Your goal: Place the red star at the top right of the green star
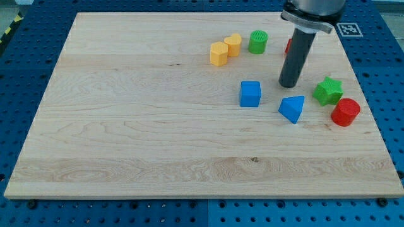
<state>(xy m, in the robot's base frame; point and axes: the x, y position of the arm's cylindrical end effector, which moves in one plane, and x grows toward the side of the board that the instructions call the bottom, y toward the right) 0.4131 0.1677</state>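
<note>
The green star (328, 91) lies near the board's right edge. Only a red sliver of what may be the red star (288, 46) shows behind my rod, up and to the left of the green star. My tip (289, 84) rests on the board below that red sliver, left of the green star and just above the blue triangular block (291, 108). The rod hides most of the red piece, so its shape cannot be made out.
A red cylinder (345, 112) touches the green star's lower right. A blue cube (250, 94) sits left of my tip. A green cylinder (257, 42), a yellow heart-like block (232, 45) and a yellow hexagonal block (218, 53) sit near the view's top. The wooden board (126, 126) rests on a blue pegboard.
</note>
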